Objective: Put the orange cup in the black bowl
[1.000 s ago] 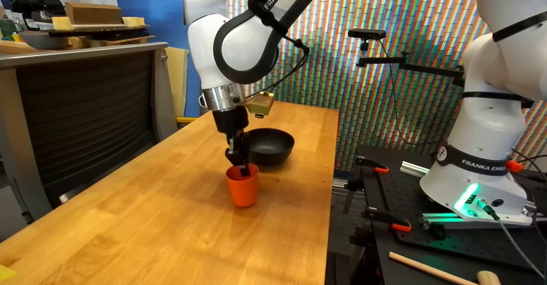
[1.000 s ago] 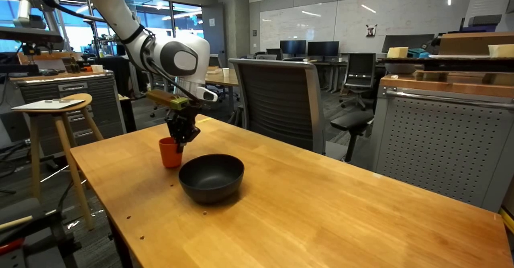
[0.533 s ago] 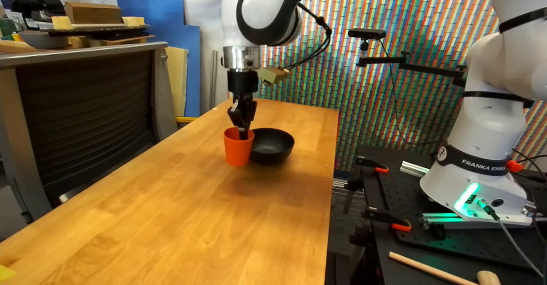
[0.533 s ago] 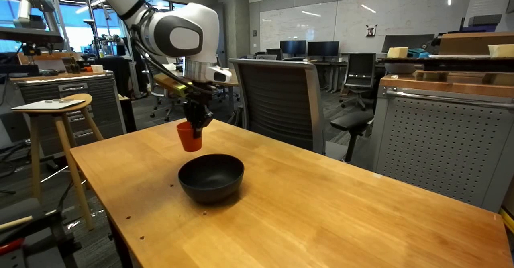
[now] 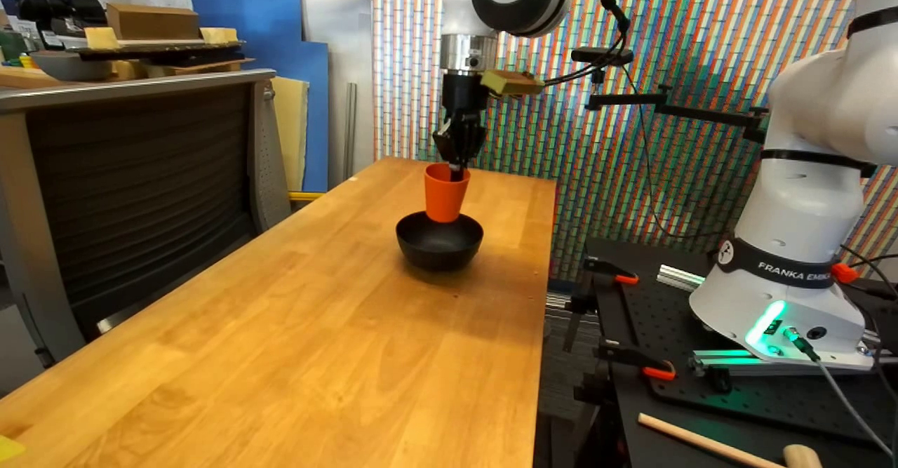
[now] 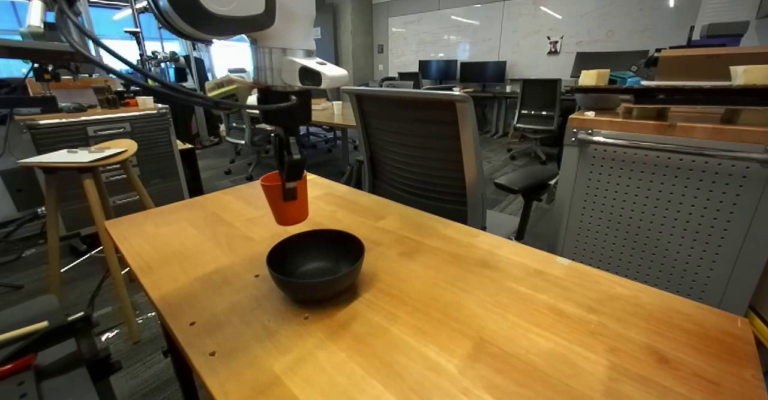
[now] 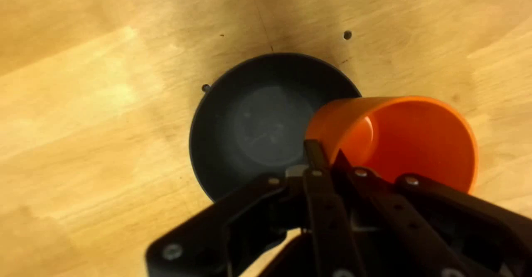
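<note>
The orange cup (image 5: pixel 442 203) is held clear of the counter (image 6: pixel 480 310), nearly upright, mouth up. Its wall is clamped in the claw (image 7: pixel 327 154), with one finger inside the cup and one outside. The black bowl (image 6: pixel 315 273) is seated on the counter, lower than the cup, near it but apart. In the wrist view, part of the bowl's rim is covered by the cup.

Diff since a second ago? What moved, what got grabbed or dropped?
The orange cup has risen and travelled toward the black bowl, carried by the tool; in an exterior view it now shows above the bowl, not yet set down in it. Nothing newly grabbed or dropped: the pinch on the cup's wall looks the same. Bowl unmoved.
</note>
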Available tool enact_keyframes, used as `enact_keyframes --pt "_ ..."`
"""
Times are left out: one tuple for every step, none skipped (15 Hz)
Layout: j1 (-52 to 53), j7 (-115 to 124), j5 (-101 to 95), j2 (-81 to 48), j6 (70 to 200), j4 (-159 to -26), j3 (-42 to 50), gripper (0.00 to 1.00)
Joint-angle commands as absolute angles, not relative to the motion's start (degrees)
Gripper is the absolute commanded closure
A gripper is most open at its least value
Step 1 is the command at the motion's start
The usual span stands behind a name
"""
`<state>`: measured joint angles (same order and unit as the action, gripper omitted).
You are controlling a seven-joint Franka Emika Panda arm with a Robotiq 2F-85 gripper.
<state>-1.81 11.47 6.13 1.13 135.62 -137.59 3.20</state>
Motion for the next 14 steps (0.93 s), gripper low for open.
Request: enact_keyframes --pt "-2.72 12.54 4.23 -1.21 139.29 -139.33 3.35 0.99" --pt "-2.91 12.37 3.74 -2.94 140.51 -138.78 3.47 0.99" --pt "-2.97 13.28 2.16 -5.09 141.83 -137.68 3.61 0.99" --pt "-3.12 14.38 0.54 -7.31 142.98 -136.61 4.03 0.99" --pt "-3.31 13.76 0.87 -9.50 144.15 -135.52 4.39 0.99" --pt "-3.50 13.59 0.98 -11.30 145.28 -134.76 4.83 0.99" --pt "-3.80 12.86 2.09 -12.88 146.12 -134.08 5.19 0.99" --pt "-4.22 11.72 3.35 -14.37 147.00 -133.39 5.37 0.99" --pt "-5.05 9.29 6.01 -15.53 147.91 -132.97 4.87 0.99" --pt "-5.87 7.49 8.16 -16.48 148.68 -132.51 4.21 0.99" --pt "-7.40 3.47 12.87 -16.60 149.38 -132.44 2.45 0.91" --pt "-8.30 1.16 15.94 -16.59 149.72 -132.36 1.46 0.69" --pt "-8.45 -0.66 17.14 -15.03 149.74 -133.19 1.02 0.66" --pt "-8.67 -2.16 18.12 -14.08 149.44 -133.63 0.78 0.65"
